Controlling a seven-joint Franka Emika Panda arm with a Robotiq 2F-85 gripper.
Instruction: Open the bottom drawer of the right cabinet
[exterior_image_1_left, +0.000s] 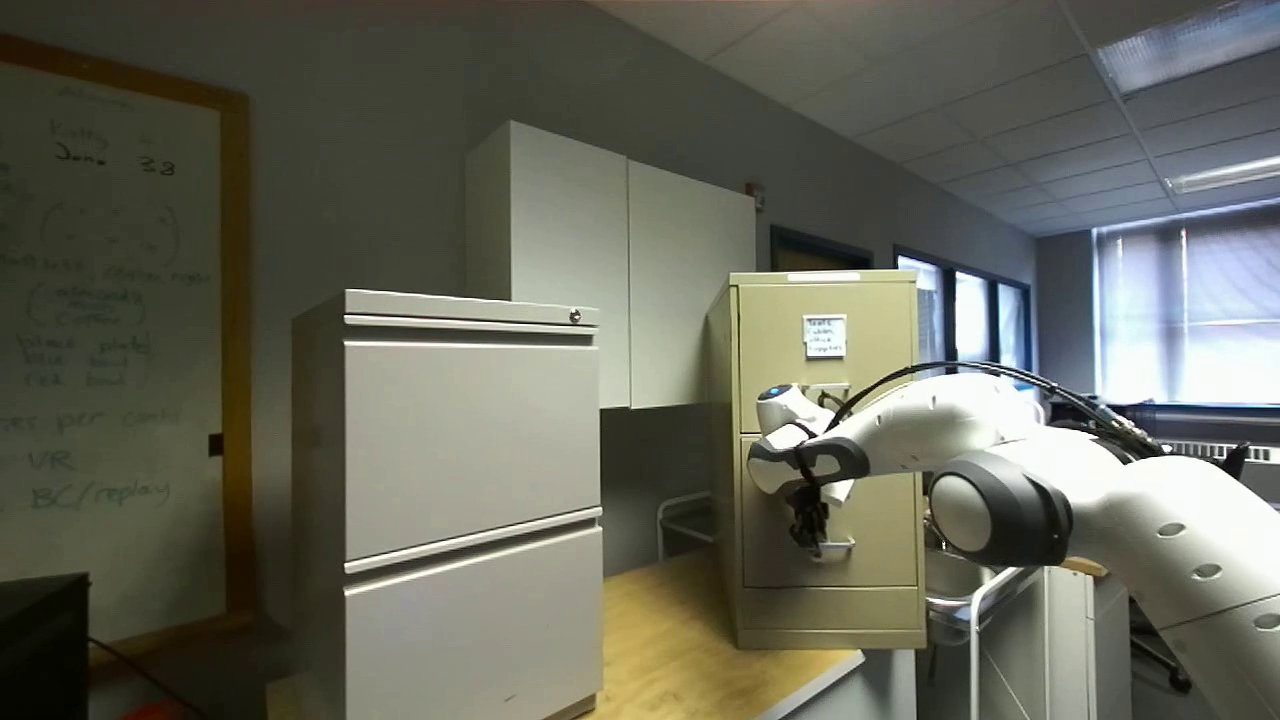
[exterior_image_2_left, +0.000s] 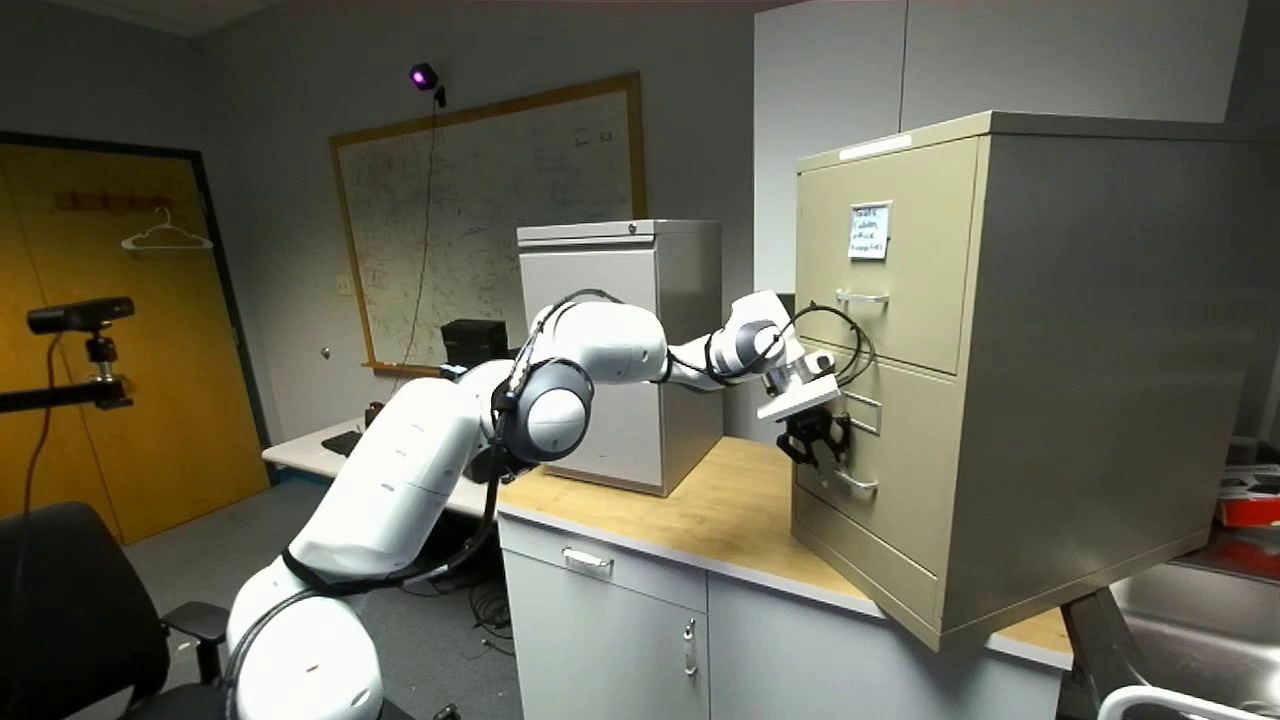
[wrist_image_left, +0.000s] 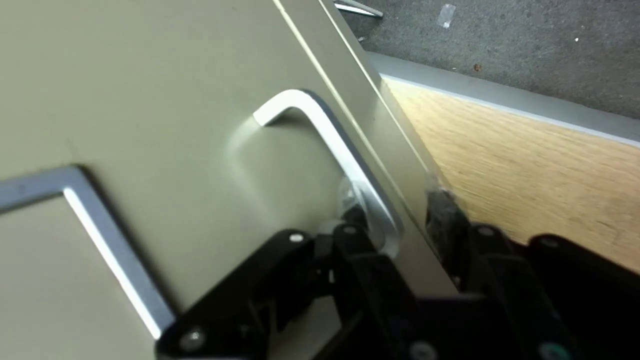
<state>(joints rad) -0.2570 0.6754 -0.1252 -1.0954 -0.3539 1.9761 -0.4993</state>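
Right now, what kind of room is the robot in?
Probably an office or robot lab: I can see a robot arm, a tan filing cabinet and a wall whiteboard with handwriting on it.

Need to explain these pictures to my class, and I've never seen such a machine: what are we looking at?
The white machine is a robot arm, with a black two-fingered gripper as its hand. Two pictures, the exterior views, come from cameras standing outside the robot; the close-up is from a camera on its wrist.

In both exterior views, a wooden counter bears a pale grey cabinet and a narrow tan cabinet. The job is opening the tan one's bottom drawer, which looks shut.

The gripper is at that drawer's handle. I can't tell whether one of its fingers touches the handle.
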